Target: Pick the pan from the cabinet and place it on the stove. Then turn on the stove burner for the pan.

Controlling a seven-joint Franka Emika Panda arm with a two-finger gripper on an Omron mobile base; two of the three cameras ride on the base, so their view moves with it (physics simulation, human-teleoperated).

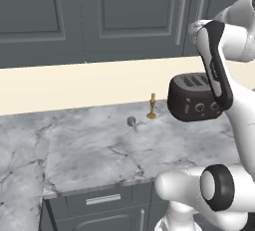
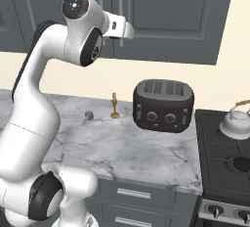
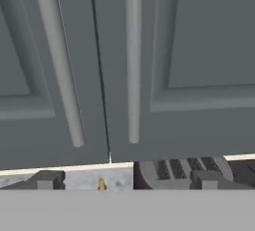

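Marble counter (image 2: 141, 157) holds toaster (image 2: 163, 105); cabinet (image 3: 149, 65) doors shut.

The marble bench (image 2: 122, 147) carries a dark toaster (image 2: 163, 105) near the back, right beside the stove (image 2: 219, 157). Left of the toaster stands a small gold candlestick (image 2: 114, 107), and just left of that lies a small grey object (image 2: 88, 117). On the stove sits a white kettle (image 2: 236, 123).

Matt grey cabinet (image 1: 124, 16), brushed-metal handles (image 3: 133, 60), polished veined-marble counter (image 1: 99, 150).
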